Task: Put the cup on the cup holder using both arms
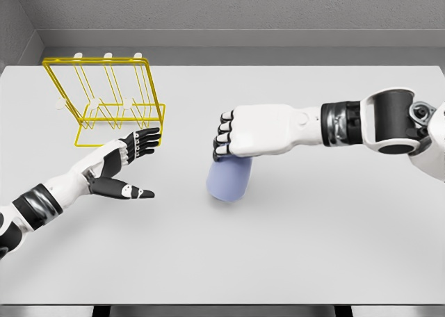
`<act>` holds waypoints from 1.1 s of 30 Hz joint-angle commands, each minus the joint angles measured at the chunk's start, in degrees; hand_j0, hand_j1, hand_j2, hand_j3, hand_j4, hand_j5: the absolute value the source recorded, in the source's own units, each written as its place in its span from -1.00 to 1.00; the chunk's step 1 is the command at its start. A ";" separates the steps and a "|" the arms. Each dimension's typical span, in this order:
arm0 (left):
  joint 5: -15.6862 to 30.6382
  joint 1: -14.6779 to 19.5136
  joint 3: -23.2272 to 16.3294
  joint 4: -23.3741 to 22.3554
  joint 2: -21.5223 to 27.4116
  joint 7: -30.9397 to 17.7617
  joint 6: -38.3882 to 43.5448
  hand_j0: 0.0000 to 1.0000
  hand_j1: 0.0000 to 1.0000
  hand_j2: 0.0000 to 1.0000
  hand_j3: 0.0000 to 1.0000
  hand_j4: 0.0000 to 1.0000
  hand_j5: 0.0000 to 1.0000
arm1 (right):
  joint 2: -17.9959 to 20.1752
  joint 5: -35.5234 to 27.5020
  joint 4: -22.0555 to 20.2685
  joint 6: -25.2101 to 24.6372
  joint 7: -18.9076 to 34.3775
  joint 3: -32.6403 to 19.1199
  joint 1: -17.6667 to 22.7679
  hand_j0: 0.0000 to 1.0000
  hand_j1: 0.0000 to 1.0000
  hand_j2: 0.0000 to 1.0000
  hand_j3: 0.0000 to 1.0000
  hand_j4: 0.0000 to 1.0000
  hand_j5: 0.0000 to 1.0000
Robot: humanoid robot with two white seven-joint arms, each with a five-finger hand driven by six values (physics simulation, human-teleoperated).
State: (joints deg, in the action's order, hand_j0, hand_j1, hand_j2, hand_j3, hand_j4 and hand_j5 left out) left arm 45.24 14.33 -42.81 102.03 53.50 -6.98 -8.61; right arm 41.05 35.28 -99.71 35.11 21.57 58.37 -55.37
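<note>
A pale blue cup (229, 180) is held tilted over the white table (313, 247) near the middle. My right hand (233, 140) reaches in from the right and covers its top, fingers curled down over the cup's upper rim. The yellow wire cup holder (104, 101) with white-tipped pegs stands at the back left. My left hand (128, 160) hovers just in front of the holder's lower right corner, fingers stretched out and thumb apart, holding nothing. A stretch of table separates it from the cup.
A grey wall runs behind the table's far edge (222, 65). The table's front edge (222, 304) lies near the bottom of the view.
</note>
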 commanded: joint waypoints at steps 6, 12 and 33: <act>0.11 0.00 0.09 -0.07 -0.06 -0.05 0.00 1.00 1.00 1.00 1.00 1.00 1.00 | -3.52 1.37 4.61 -0.11 -0.03 -0.19 0.00 0.20 0.20 0.20 0.20 0.20 0.20; 0.11 -0.09 0.09 0.01 -0.06 0.04 -0.09 1.00 1.00 1.00 1.00 1.00 1.00 | -4.84 1.45 6.54 -0.11 0.06 -0.10 0.00 0.20 0.20 0.20 0.20 0.20 0.20; 0.02 0.00 0.09 0.01 -0.06 0.04 -0.18 1.00 1.00 1.00 1.00 1.00 1.00 | -3.61 2.68 5.14 -0.11 -0.03 -0.89 1.14 1.00 1.00 1.00 1.00 1.00 1.00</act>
State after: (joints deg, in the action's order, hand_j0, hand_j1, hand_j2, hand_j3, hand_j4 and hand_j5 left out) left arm 45.16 14.33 -42.75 101.98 53.39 -6.94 -8.79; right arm 36.39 38.31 -93.65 35.11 21.56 57.78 -54.23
